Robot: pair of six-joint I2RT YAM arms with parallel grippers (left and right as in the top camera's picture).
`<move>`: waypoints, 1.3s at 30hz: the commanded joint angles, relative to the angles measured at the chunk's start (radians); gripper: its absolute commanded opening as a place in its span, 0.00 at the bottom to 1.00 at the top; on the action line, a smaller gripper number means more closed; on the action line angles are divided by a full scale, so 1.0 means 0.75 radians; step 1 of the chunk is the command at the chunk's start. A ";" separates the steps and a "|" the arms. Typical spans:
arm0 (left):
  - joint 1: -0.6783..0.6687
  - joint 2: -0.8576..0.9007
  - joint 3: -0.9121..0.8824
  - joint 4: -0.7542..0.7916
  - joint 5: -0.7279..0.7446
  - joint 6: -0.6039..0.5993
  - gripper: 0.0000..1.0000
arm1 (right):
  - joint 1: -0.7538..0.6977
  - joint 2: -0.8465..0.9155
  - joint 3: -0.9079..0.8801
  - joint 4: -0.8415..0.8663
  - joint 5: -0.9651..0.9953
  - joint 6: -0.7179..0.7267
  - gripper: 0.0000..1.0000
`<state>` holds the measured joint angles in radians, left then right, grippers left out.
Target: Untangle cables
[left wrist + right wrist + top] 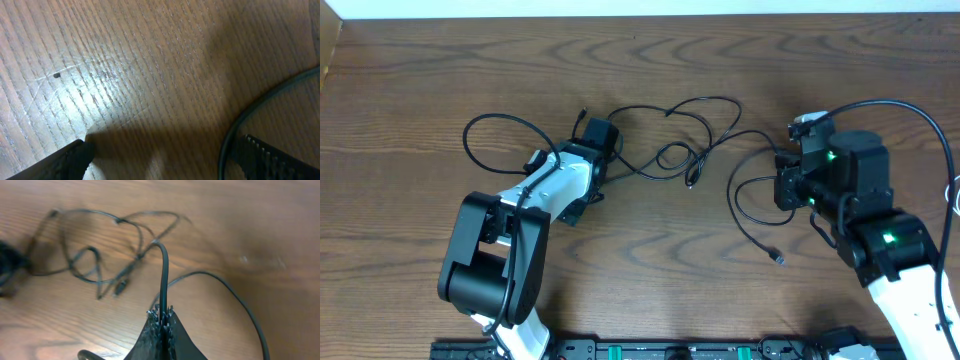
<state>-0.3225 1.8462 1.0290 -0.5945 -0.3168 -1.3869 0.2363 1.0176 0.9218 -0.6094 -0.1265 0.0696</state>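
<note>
Thin black cables (680, 150) lie tangled in loops at the table's middle. One loop runs out to the left (485, 128). Another curls near the right arm and ends in a small plug (779, 259). My left gripper (597, 138) is low over the left end of the tangle. In the left wrist view it (162, 155) is open, with a black cable (240, 125) just inside its right finger. My right gripper (787, 172) is shut on a black cable (163, 277), which rises from the jaws (161, 314) and bends toward the tangle (120, 255).
A thick black wire (910, 110) arcs over the right arm and belongs to the robot. A bit of white shows at the right edge (956, 195). The table's far edge (640, 15) runs along the top. A rail (660, 350) lies at the front.
</note>
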 commanded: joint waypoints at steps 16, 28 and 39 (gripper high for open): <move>0.002 0.022 -0.026 -0.004 0.016 0.012 0.96 | 0.002 -0.389 0.022 0.192 0.081 0.082 0.01; 0.002 0.022 -0.026 -0.005 0.016 0.012 0.96 | 0.001 0.058 0.022 0.097 -0.066 0.081 0.20; 0.002 0.022 -0.026 -0.005 0.016 0.012 0.96 | 0.001 0.494 0.022 0.028 -0.075 0.357 0.50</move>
<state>-0.3225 1.8462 1.0290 -0.5941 -0.3168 -1.3872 0.2371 1.3384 0.9291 -0.5831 -0.1684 0.2131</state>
